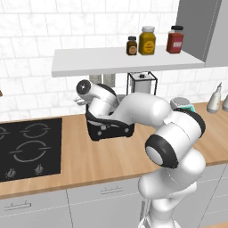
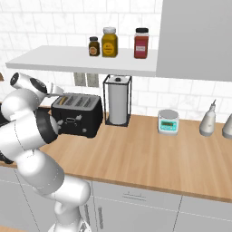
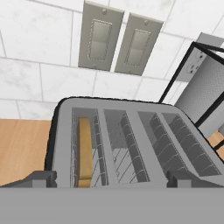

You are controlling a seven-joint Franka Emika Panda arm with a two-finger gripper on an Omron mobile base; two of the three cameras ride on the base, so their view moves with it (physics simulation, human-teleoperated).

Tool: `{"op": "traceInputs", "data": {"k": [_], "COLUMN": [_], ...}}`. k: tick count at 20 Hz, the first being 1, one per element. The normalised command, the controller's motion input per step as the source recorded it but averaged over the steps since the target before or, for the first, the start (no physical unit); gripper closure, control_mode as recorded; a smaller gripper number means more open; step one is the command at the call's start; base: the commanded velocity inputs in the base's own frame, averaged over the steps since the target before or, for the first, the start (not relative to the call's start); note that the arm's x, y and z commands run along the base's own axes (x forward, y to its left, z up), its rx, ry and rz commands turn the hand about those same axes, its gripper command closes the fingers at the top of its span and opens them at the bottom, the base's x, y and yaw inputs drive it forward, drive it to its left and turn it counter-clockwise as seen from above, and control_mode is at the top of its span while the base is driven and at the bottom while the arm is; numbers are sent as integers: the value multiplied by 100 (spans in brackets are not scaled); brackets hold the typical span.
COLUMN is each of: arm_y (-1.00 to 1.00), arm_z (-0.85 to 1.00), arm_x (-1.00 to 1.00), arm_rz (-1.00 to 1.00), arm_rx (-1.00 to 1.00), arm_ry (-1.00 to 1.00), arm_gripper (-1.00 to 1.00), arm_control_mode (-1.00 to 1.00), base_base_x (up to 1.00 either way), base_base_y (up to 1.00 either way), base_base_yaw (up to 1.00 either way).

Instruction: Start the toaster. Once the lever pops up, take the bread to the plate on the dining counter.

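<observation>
The black toaster (image 2: pixel 78 115) stands on the wood worktop against the tiled wall, partly hidden behind my arm in the left base view (image 1: pixel 111 130). In the hand view I look down on its silvery slotted top (image 3: pixel 131 144). The bread (image 3: pixel 84 151), a thin tan slice, stands edge-on in the leftmost slot. My gripper (image 3: pixel 111 178) hovers just above the toaster's near edge, open wide, with nothing between its fingertips (image 3: pixel 41 178). From the right base view the hand (image 2: pixel 52 92) sits at the toaster's left end. The plate and the dining counter are out of view.
A paper towel holder (image 2: pixel 118 106) stands right beside the toaster. Further right are a kitchen scale (image 2: pixel 168 121) and bottles (image 2: pixel 208 120). A shelf with jars (image 2: pixel 108 41) hangs overhead. The black hob (image 1: pixel 29 147) lies to the left. Wall switches (image 3: pixel 116 41) are behind the toaster.
</observation>
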Motion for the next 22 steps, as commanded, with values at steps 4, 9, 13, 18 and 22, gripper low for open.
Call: {"op": "traceInputs", "data": {"k": [4,9,13,18,22], "arm_y": [0,0,0,0,0], "arm_z": [0,0,0,0,0], "arm_x": [0,0,0,0,0], "arm_rz": [0,0,0,0,0], "arm_rx": [0,0,0,0,0], "arm_ry": [0,0,0,0,0], "arm_gripper": [-100,-100,-100,-100,-100], "arm_control_mode": [-100,-100,-100,-100,-100], "base_base_x": [0,0,0,0,0], "base_base_y": [0,0,0,0,0], "base_base_yaw": [0,0,0,0,0]}}
